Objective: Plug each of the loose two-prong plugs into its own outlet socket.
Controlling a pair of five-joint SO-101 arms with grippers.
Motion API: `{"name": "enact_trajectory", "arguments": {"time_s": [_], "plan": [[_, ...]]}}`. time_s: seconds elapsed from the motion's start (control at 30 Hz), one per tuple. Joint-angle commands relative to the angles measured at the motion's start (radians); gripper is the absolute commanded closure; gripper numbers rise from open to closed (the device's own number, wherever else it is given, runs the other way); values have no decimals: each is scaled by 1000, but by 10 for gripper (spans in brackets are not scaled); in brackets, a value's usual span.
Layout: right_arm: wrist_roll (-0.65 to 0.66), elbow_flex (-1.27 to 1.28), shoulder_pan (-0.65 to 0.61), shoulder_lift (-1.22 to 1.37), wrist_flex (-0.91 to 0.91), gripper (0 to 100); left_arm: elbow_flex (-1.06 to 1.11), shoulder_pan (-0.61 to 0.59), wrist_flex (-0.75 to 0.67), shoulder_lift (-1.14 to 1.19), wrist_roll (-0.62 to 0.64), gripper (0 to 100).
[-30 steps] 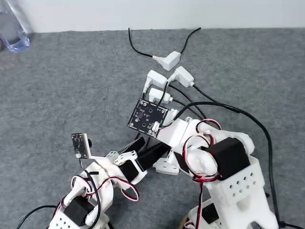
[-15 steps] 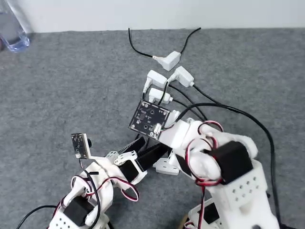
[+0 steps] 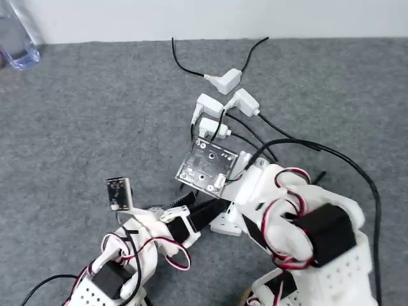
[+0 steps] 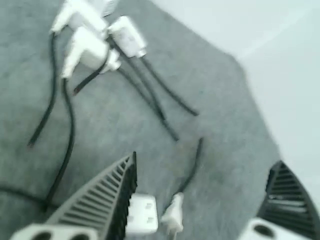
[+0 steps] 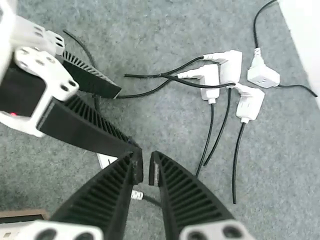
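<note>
Robotics lab bench: grey felt tabletop (image 3: 70, 127) against a plain white wall (image 3: 127, 19); white printed arms (image 3: 306, 223) with exposed wiring (image 3: 280, 213) and bare circuit boards (image 3: 207, 167). Clear bottle (image 3: 16, 38) at the far corner.

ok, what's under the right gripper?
An edge of a white outlet socket and the tip of a loose two-prong plug peek out beside the right gripper. The rest of both is hidden beneath it.

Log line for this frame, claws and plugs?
left claw: open, near small white socket block and white plug | right claw: shut, alongside | other white corded connectors: clustered farther out on grey mat
</note>
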Motion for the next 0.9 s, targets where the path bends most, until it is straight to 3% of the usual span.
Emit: {"name": "enact_trajectory", "arguments": {"time_s": [0.0, 0.23, 0.33, 0.57, 0.67, 0.87], "plan": [[11, -20, 47, -10, 36, 991, -13, -6, -2, -11, 3, 615], [207, 172, 400, -10, -8, 990, -10, -137, -43, -11, 3, 615], [358, 361, 535, -10, -77, 990, -10, -147, -44, -9, -15, 615], [589, 669, 664, -10, -308, 990, -10, -178, 18, -8, -170, 615], [658, 709, 665, -5, -357, 990, -10, -299, 0, -9, -195, 615], [690, 703, 693, 188, -486, 990, -10, -683, -41, -8, -265, 615]]}}
